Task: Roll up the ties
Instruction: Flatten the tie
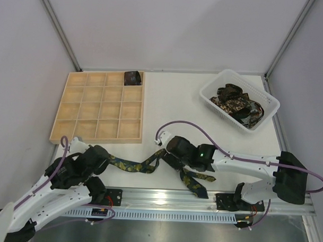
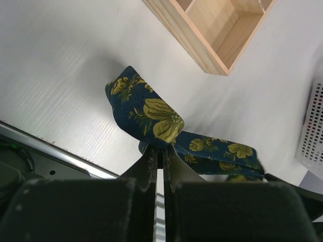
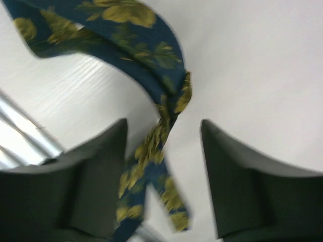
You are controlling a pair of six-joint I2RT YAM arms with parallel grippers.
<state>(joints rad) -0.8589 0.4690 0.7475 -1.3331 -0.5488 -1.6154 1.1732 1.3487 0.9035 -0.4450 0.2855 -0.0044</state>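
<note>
Navy cloth with yellow-green flowers: one tie [image 1: 131, 165] lies along the near edge of the worktop [image 1: 173, 100], low in the overhead frame, strung between my two arms.

From above I cannot see either set of fingers; the wrists cover them. The left wrist view settles it for the left gripper [image 2: 162, 151]: its jaws are pressed together on the tie's [image 2: 156, 113] end, which folds up and over just beyond the tips. That view also catches one corner of the tray [image 2: 217, 30] at top right and a strip of the basket [image 2: 313, 126] at the right edge.

The right wrist view is blurred. It shows the right gripper [image 3: 164, 123] with its jaws standing apart and the tie [image 3: 151, 75] twisting down between them; I cannot tell whether either finger touches it.

Only the overhead view gives the count. One wooden tray [image 1: 97, 140] sits upper left, with sixteen cells and one rolled tie [image 1: 133, 77] in its top right cell. One white basket [image 1: 225, 113] sits upper right with a heap of dark ties [image 1: 236, 102], too tangled for me to count.
</note>
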